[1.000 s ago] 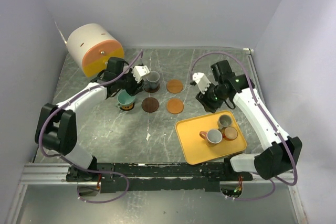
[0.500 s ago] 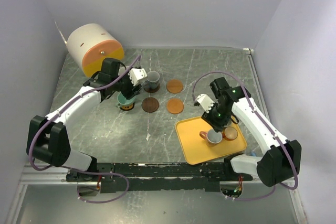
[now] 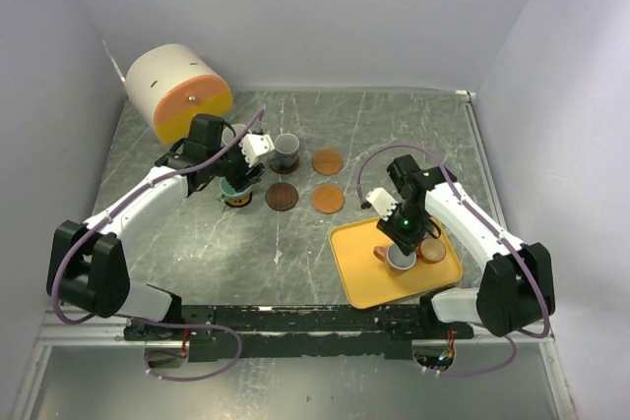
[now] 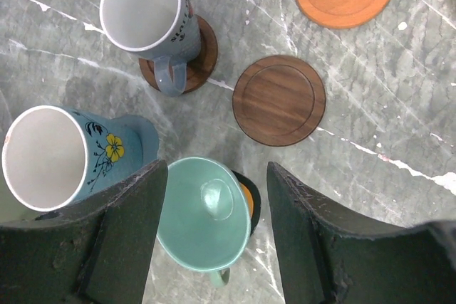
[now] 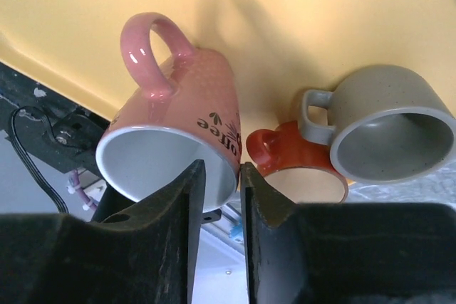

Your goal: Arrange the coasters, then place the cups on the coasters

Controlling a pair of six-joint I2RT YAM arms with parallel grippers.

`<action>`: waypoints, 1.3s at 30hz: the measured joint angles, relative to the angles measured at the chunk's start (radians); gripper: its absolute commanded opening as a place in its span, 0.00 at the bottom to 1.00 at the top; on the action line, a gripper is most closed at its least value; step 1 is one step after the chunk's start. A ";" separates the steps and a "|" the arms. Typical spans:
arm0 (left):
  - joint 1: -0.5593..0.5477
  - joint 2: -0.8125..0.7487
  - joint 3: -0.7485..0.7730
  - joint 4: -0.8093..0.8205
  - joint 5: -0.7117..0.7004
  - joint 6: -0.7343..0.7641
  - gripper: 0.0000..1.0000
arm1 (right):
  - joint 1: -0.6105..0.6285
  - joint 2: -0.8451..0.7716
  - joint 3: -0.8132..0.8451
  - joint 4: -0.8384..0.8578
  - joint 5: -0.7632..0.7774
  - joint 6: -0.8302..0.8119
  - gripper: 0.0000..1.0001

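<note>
Right claw (image 5: 223, 169) astride pink cup (image 5: 191, 87), lettering "…ee"

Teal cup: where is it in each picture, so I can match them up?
Top external: the teal cup sits left of middle.
Left wrist: bottom middle.
Right wrist: not in it; the pink cup shows there instead.
Shared landmark: the dark brown coaster, close beside the cup in the top and left wrist views.
</note>
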 measured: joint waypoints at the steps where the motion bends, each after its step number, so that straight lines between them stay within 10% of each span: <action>1: 0.000 -0.004 -0.003 0.001 0.000 0.000 0.69 | 0.001 0.000 -0.002 0.004 -0.001 0.002 0.21; 8: 0.000 -0.043 -0.029 0.002 0.000 0.000 0.69 | 0.017 0.000 -0.002 0.048 -0.005 0.019 0.00; 24: 0.004 -0.121 -0.058 0.008 0.001 -0.016 0.70 | 0.298 0.187 0.175 0.153 0.044 0.099 0.00; 39: 0.055 -0.169 -0.097 0.030 0.026 -0.042 0.70 | 0.329 0.182 0.178 0.177 0.095 0.127 0.48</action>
